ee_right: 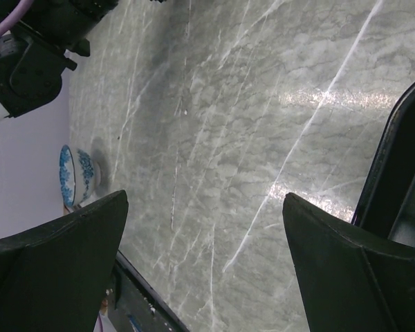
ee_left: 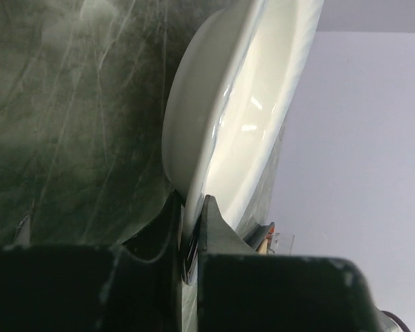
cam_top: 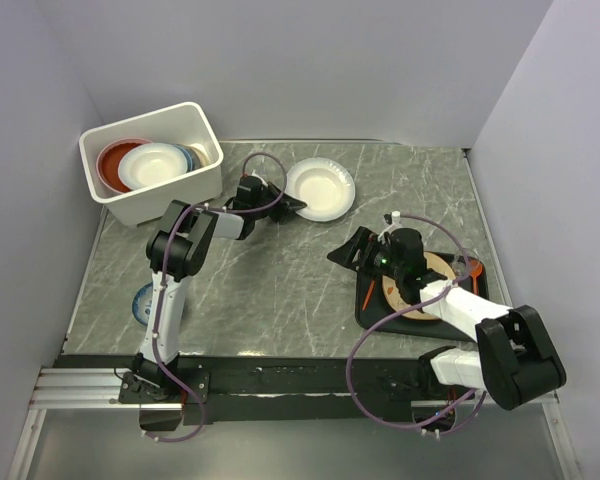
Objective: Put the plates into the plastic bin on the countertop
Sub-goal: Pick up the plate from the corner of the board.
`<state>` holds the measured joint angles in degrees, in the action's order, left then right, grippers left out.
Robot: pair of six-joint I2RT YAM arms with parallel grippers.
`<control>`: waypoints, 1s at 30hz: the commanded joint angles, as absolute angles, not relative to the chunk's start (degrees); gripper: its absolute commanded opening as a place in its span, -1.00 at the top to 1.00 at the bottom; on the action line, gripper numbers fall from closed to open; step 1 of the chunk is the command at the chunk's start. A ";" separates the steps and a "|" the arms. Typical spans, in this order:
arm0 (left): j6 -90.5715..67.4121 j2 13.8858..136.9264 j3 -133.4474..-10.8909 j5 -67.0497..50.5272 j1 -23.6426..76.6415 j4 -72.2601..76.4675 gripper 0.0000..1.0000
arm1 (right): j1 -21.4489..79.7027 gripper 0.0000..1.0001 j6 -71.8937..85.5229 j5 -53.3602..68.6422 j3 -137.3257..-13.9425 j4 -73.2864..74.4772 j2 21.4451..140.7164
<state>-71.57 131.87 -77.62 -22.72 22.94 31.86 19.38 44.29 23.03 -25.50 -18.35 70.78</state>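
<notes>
A white plate (cam_top: 320, 188) lies on the grey-green countertop (cam_top: 280, 290) at the back middle. My left gripper (cam_top: 290, 206) is shut on its near-left rim; the left wrist view shows the plate (ee_left: 249, 104) pinched between both fingers (ee_left: 214, 221). The white plastic bin (cam_top: 170, 195) stands at the back left and holds several plates, with a white one (cam_top: 152, 165) over a red-orange one (cam_top: 113, 160). My right gripper (cam_top: 355, 255) is open and empty over bare countertop (ee_right: 228, 138), just left of a tan plate (cam_top: 435, 285) that my arm partly hides.
The tan plate lies on a flat black tray (cam_top: 380, 315) at the right; the tray's edge shows in the right wrist view (ee_right: 394, 173). A small blue-and-white bowl (cam_top: 140, 300) sits near the left arm's base and also shows in the right wrist view (ee_right: 76, 176). Grey walls enclose three sides.
</notes>
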 commanded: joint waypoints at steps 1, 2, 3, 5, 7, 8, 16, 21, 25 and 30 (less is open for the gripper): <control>-68.82 132.28 -75.24 -18.46 23.12 28.56 0.99 | 19.60 -1.00 44.65 22.50 -25.93 -19.95 68.03; -68.73 132.01 -74.97 -18.46 23.20 28.65 0.99 | 19.69 -1.00 44.65 22.33 -25.75 -19.95 67.59; -68.73 131.40 -74.36 -18.46 23.20 28.74 0.99 | 19.60 -1.00 44.65 22.41 -25.66 -19.86 67.41; -68.73 130.44 -73.57 -18.46 23.20 29.35 0.99 | 19.60 -1.00 44.65 22.41 -25.49 -19.86 67.15; -68.73 129.82 -72.69 -18.20 23.20 29.62 0.99 | 19.60 -1.00 44.65 22.50 -25.40 -20.21 67.15; -68.47 129.29 -72.34 -18.19 23.20 29.53 0.99 | 19.69 -1.00 44.74 22.67 -25.40 -20.30 67.15; -67.50 127.53 -72.95 -17.75 23.38 28.13 0.99 | 19.60 -1.00 44.65 22.94 -25.93 -21.09 67.50; -65.83 125.07 -73.30 -17.93 23.99 26.90 0.99 | 19.60 -1.00 44.91 23.64 -27.07 -21.53 68.55; -64.25 123.75 -74.61 -17.67 24.96 25.75 0.99 | 19.60 -1.00 44.74 23.47 -26.81 -21.10 68.12; -63.72 123.31 -76.02 -17.75 26.19 24.96 0.99 | 19.51 -1.00 44.47 22.41 -25.76 -19.60 66.01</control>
